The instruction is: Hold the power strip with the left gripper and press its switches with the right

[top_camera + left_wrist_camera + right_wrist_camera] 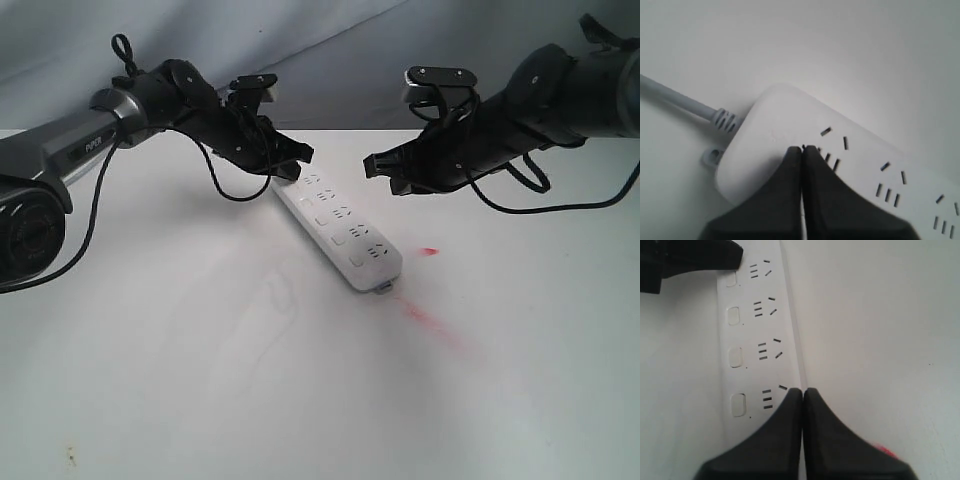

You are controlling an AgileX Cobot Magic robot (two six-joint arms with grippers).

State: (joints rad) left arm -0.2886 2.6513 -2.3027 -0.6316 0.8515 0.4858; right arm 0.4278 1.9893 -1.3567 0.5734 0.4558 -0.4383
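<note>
Currently the power strip (340, 232) is laid flat on the table (200, 380), and the left gripper (802, 150), fully closed with nothing between its fingers, is set on or just above the strip's cord end, so the holding step is judged to be in hand. The right gripper (802, 391), likewise closed and empty, is held over the strip's opposite end, beside the switches (735, 356); next it must be shifted onto the switch row and lowered.
</note>
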